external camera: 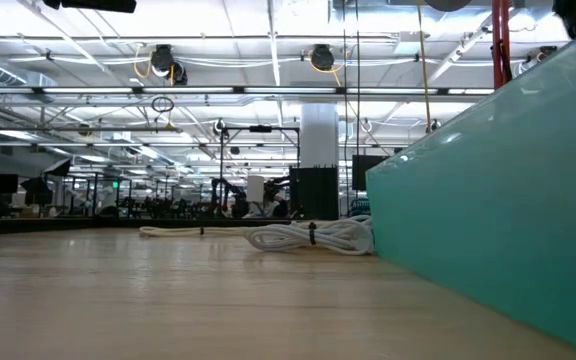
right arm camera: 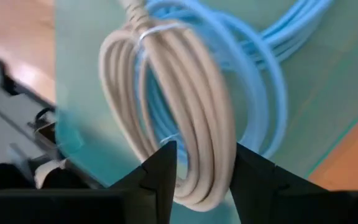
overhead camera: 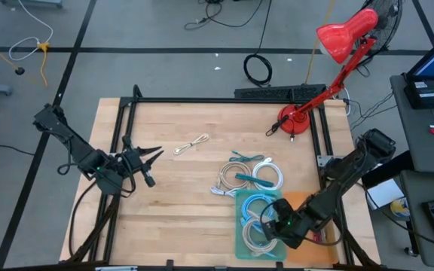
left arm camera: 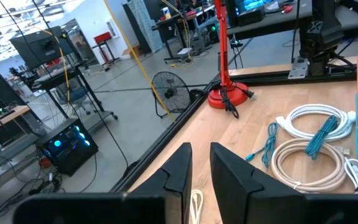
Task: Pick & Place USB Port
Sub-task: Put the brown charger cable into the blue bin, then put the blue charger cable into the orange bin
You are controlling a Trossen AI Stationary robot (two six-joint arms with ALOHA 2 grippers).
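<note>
the right gripper (right arm camera: 199, 180) hangs over the flat teal tray (overhead camera: 241, 202) at the wooden surface (overhead camera: 179, 196) front, its jaws parted around a smooth beige coiled cable (right arm camera: 185, 112) lying on a glossy light blue coil (right arm camera: 260, 93). the left gripper (left arm camera: 201, 168) waits at the left, jaws narrow, empty. more looped cables (overhead camera: 251, 175) lie mid-surface.

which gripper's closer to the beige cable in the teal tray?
Right. The right gripper straddles the beige cable in the teal tray; the left gripper waits far across the table.
</note>
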